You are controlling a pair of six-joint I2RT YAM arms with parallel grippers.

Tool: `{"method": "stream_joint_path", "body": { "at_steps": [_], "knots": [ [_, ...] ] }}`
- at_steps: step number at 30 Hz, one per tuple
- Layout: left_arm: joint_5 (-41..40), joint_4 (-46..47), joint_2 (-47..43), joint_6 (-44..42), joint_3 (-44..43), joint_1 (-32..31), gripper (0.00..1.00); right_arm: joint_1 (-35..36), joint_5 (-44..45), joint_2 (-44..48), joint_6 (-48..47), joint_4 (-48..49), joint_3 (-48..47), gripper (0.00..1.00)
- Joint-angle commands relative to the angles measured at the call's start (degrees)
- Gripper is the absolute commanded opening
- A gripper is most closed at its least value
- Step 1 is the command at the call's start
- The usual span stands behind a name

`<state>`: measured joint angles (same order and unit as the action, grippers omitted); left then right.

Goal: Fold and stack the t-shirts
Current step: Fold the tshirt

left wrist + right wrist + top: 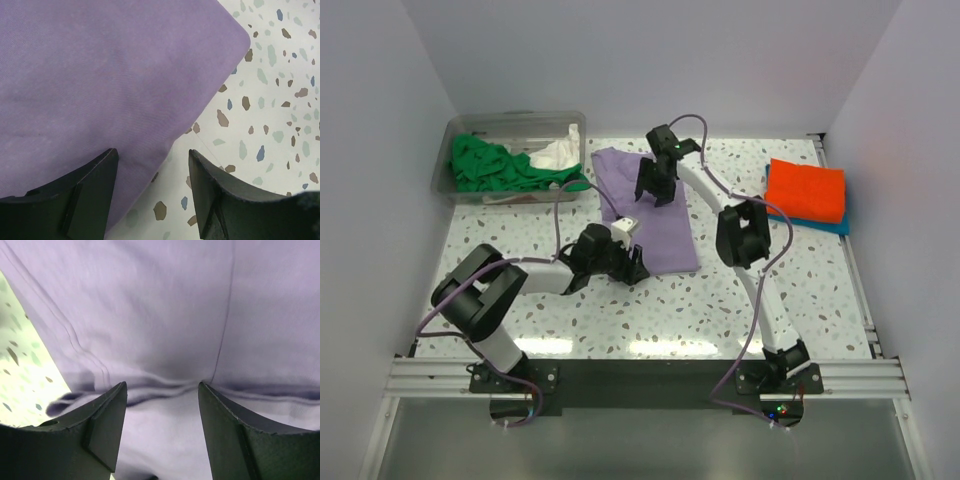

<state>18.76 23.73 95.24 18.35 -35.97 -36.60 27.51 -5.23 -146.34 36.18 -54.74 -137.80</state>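
A lavender t-shirt [655,225] lies folded into a long strip on the speckled table. My left gripper [632,266] is at its near left edge, open. In the left wrist view [152,152] one finger is over the lavender cloth [100,75] and the other over bare table. My right gripper [655,190] hovers over the far part of the strip, open. In the right wrist view [162,385] it sits above a creased fold of the cloth [160,300]. An orange t-shirt [806,188] lies folded on a blue one [825,224] at the right. Green [490,165] and white [558,152] t-shirts sit crumpled in the tub.
The clear plastic tub [450,175] stands at the back left corner. White walls close the table on the left, back and right. The arm bases are bolted to a rail [640,375] at the near edge.
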Motion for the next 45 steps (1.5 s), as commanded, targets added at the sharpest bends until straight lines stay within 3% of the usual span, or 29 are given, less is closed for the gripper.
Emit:
{"method": "stream_joint_path", "body": {
  "at_steps": [1, 7, 13, 19, 25, 29, 34, 45],
  "knots": [
    [-1.8, -9.66, -0.66, -0.95, 2.92, -1.37, 0.64, -1.75, 0.06, 1.22, 3.28, 4.11, -3.79, 0.63],
    [-4.08, -15.63, -7.24, -1.21, 0.29, -1.46, 0.65, -4.74, -1.53, 7.38, 2.67, 7.19, 0.5, 0.64],
    [-9.69, -26.51, -14.63, -0.69, -6.82, -1.37, 0.69, -7.73, -1.45, 18.71, -3.21, 6.05, 11.22, 0.65],
    [-11.82, -33.21, -16.4, 2.92, -9.3, 0.65, 0.72, -7.99, -4.34, 31.71, -9.2, 4.82, 30.54, 0.65],
    [-6.47, -36.11, -16.84, 5.56, -6.93, 7.4, 0.71, -7.73, -11.45, 43.76, -8.85, 8.07, 57.59, 0.63],
    [-2.78, -37.87, -17.63, 6.08, -5.7, 10.49, 0.7, -6.24, -14.79, 48.08, -7.1, 11.84, 68.06, 0.59],
    [1.53, -39.19, -17.28, 5.38, -5.34, 10.94, 0.7, -4.39, -13.93, 49.05, -6.22, 13.34, 73.72, 0.53],
    [2.15, -40.69, -17.37, 5.56, -2.88, 10.94, 0.68, -4.3, -10.85, 46.76, -6.74, 15.19, 74.87, 0.42]
  ]
}}
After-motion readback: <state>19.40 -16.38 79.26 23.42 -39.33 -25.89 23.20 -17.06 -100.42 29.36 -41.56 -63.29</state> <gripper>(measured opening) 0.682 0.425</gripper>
